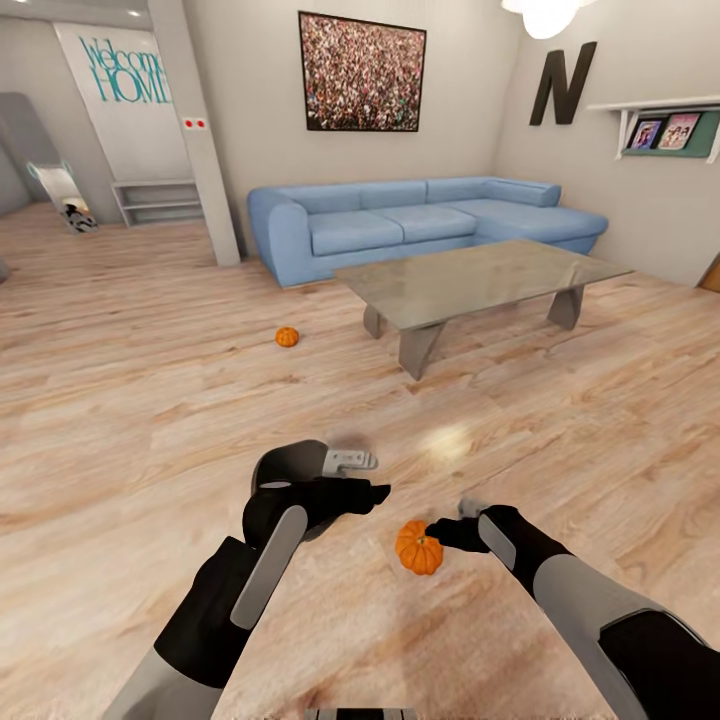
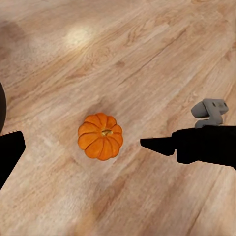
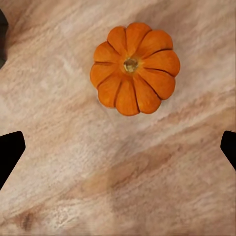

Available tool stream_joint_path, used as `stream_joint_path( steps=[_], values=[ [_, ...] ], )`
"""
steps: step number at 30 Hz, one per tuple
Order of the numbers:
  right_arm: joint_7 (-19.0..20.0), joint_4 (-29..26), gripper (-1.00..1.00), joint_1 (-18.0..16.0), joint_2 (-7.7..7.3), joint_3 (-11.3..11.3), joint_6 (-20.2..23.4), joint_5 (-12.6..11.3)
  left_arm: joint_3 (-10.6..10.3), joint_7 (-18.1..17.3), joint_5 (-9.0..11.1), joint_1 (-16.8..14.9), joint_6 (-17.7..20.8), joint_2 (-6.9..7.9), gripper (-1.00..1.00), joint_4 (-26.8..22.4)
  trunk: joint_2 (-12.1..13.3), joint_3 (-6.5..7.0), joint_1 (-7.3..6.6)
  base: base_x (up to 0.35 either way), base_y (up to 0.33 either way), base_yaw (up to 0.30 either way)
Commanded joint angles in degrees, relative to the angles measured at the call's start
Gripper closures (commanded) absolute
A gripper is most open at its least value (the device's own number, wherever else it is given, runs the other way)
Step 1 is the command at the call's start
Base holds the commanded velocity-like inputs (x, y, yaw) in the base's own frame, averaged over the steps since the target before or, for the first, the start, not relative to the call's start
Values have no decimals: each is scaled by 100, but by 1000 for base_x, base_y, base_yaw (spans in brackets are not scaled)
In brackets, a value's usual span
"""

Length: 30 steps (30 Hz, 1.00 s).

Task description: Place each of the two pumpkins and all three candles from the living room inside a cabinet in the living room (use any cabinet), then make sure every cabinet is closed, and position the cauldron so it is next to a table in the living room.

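Note:
One small orange pumpkin (image 1: 419,548) lies on the wood floor just in front of me, between my two arms. My right gripper (image 1: 445,530) hovers beside it with its fingers spread wide; in the right wrist view the pumpkin (image 3: 135,69) lies beyond the gap of the open right gripper (image 3: 118,147), not between the fingers. My left gripper (image 1: 372,491) hangs a little to the left of the pumpkin (image 2: 100,136), open and holding nothing. A second pumpkin (image 1: 287,337) rests farther off on the floor, left of the glass-topped table (image 1: 480,275).
A blue corner sofa (image 1: 430,225) stands behind the table against the far wall. A grey pillar (image 1: 205,130) and a low white shelf (image 1: 155,200) are at the back left. Bare wood floor stretches all around me.

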Motion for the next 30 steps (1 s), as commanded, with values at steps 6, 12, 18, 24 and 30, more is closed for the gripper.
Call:
stream_joint_path(
  steps=[6,12,18,24,30],
  values=[
    [21,-8,-100,-2,-4,18,23,17,-3,59,61,-4,17,-1,-100,-5,-10,-138,14,0,0,0],
    [21,-8,-100,-2,-3,18,23,23,-3,62,57,-4,17,-1,-100,-4,-16,-227,24,0,0,0],
    [12,-8,-100,-2,-2,18,41,24,-3,64,56,-4,17,-1,-100,3,-16,-227,24,0,0,0],
    [4,-8,-100,-2,-2,24,61,46,-3,70,55,-4,17,-1,-100,15,-16,-227,24,100,0,0],
    [4,-8,-100,-2,-2,22,56,42,-3,71,55,-4,17,-1,-100,22,-16,-227,24,301,0,0]
  ],
)
